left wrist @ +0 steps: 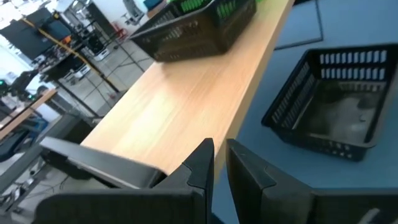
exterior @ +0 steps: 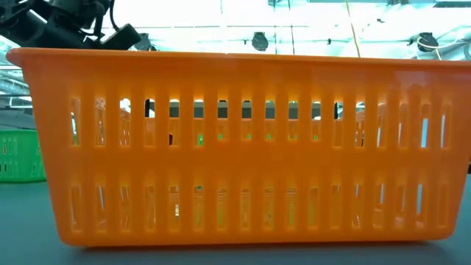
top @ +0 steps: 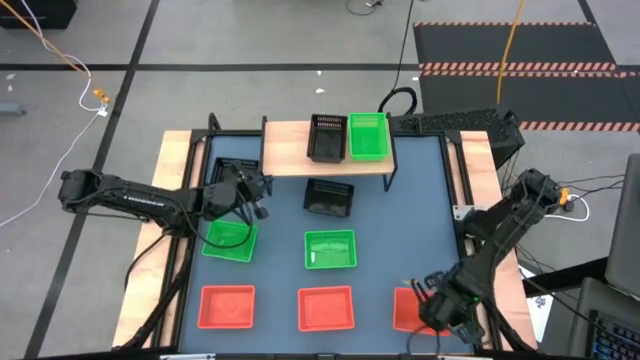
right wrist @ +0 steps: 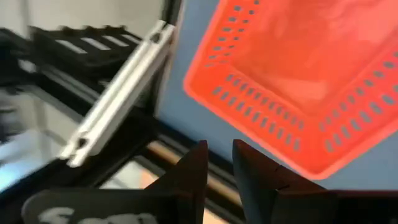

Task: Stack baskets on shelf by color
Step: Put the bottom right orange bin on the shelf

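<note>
The shelf (top: 290, 158) stands at the table's far side and carries a black basket (top: 327, 137) next to a green basket (top: 368, 135). On the table are two more black baskets (top: 329, 197) (top: 232, 168), two green baskets (top: 229, 240) (top: 330, 249) and three red baskets in the near row (top: 226, 306) (top: 326, 308) (top: 405, 305). My left gripper (left wrist: 219, 163) hovers shut near the shelf's left end, holding nothing. My right gripper (right wrist: 219, 160) hangs slightly open over the right red basket (right wrist: 298, 74), whose right part the arm hides in the high view.
The middle red basket (exterior: 235, 147) fills the low view, with a green basket (exterior: 18, 154) behind it at the left. Wooden rails (top: 172, 180) line the table's left and right sides. A metal frame bar (right wrist: 118, 93) runs near my right gripper.
</note>
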